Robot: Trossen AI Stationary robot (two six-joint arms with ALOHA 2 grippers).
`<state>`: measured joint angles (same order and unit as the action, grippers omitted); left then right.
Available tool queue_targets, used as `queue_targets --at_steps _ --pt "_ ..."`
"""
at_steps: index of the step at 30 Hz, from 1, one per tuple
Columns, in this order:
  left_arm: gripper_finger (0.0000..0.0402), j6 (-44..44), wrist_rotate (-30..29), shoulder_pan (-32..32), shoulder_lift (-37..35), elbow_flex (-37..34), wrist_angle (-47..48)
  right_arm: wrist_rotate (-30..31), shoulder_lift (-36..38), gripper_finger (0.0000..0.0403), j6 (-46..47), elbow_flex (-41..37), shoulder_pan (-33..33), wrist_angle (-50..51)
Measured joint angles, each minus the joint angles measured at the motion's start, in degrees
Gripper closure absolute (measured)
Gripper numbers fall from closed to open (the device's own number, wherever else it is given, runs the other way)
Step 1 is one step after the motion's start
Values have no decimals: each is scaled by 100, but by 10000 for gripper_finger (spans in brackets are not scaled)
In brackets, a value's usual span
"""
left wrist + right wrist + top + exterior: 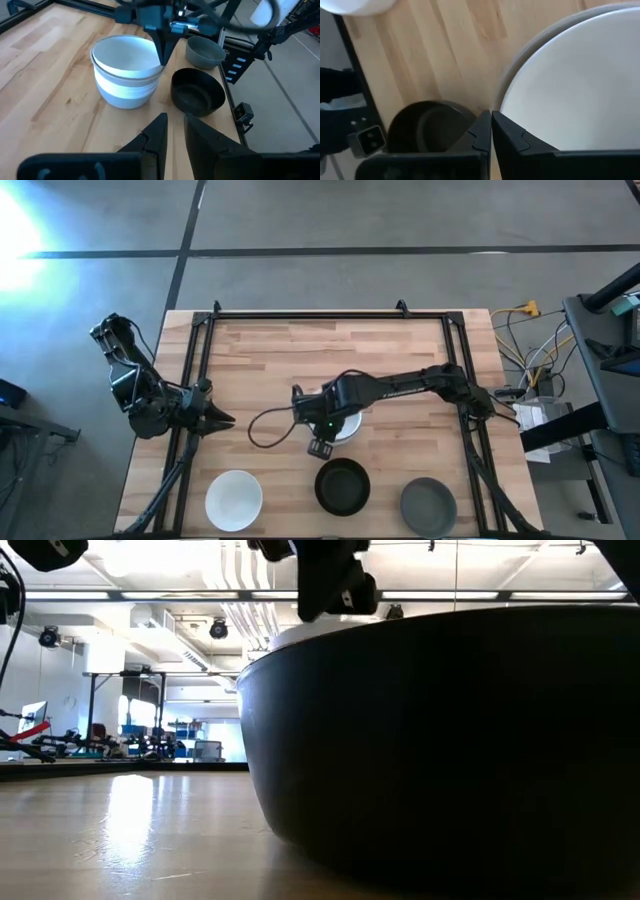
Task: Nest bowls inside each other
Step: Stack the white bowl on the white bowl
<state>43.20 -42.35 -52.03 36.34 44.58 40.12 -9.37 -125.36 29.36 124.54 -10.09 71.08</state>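
The right gripper [162, 57] hangs over the near rim of the white bowl stack [127, 70] in the table's middle, its fingers pinched narrow with nothing between them. If it descends like this, the fingertips may strike the rim and tip or push the stack toward the black bowl [342, 485] just beside.

The left gripper [172, 125] waits at the table's left edge, nearly closed and empty.

Only the left wrist view shows that the stack holds several nested bowls; the high view shows the single white bowl [233, 499] and the grey bowl [428, 504] along the front edge.

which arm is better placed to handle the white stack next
Right. The right gripper hangs at the rim of the white bowl stack, fingers together. The left gripper waits at the table's left edge, well apart from it.
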Motion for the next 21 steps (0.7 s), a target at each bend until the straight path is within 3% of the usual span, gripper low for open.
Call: queue_targets --at_steps 5,13,17,21 --pt "353 2 3 0 0 0 0 20 0 394 27 -25 0 -4" --pt "352 7 236 0 0 0 0 278 42 394 61 633 -1 -26" --pt "352 147 768 0 0 0 3 745 42 394 115 954 -2 -20" --pt "352 711 1855 -2 49 0 183 1368 115 394 485 1025 -51 209"
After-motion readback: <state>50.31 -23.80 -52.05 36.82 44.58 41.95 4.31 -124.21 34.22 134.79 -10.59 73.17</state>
